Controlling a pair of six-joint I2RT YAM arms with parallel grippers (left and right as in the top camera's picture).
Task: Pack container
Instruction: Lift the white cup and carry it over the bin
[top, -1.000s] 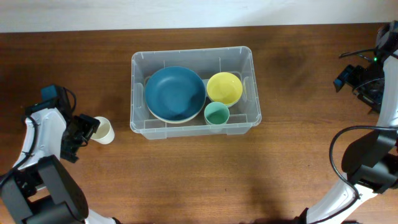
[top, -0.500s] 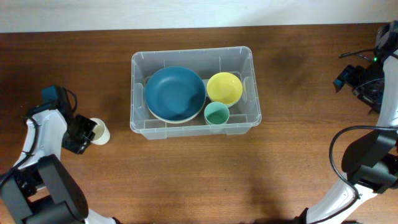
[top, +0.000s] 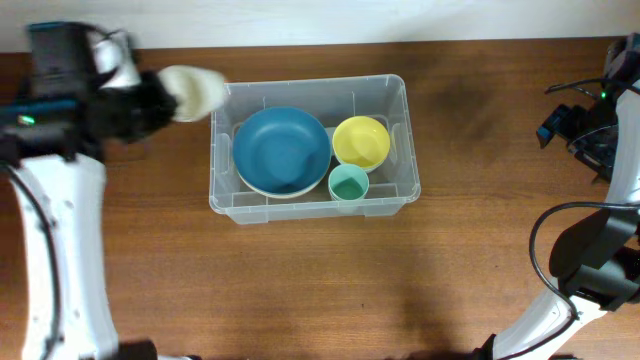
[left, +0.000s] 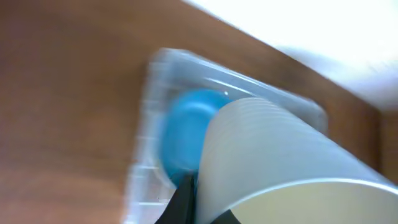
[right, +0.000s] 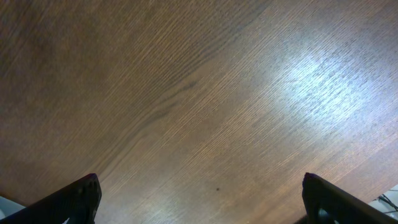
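Observation:
The clear container (top: 405, 140) stands mid-table and holds a blue bowl (top: 282, 150), a yellow bowl (top: 360, 142) and a small green cup (top: 348, 183). My left gripper (top: 168, 100) is raised by the container's far left corner, shut on a cream cup (top: 196, 90) that hangs blurred over the rim. In the left wrist view that cream cup (left: 280, 162) fills the lower right of the frame, one dark finger (left: 183, 199) pressed on its wall, with the container (left: 149, 118) and blue bowl (left: 186, 127) below. My right gripper (right: 202, 208) is open above bare wood at the far right.
The right arm (top: 590, 130) stays at the table's right edge, with cables beside it. A white wall runs along the table's far edge, just behind the container. Brown wood surrounds the container on all sides.
My left gripper shut on the cream cup where it lay on the table at the left, then lifted it up and right to the container's far left corner. The right arm stayed still.

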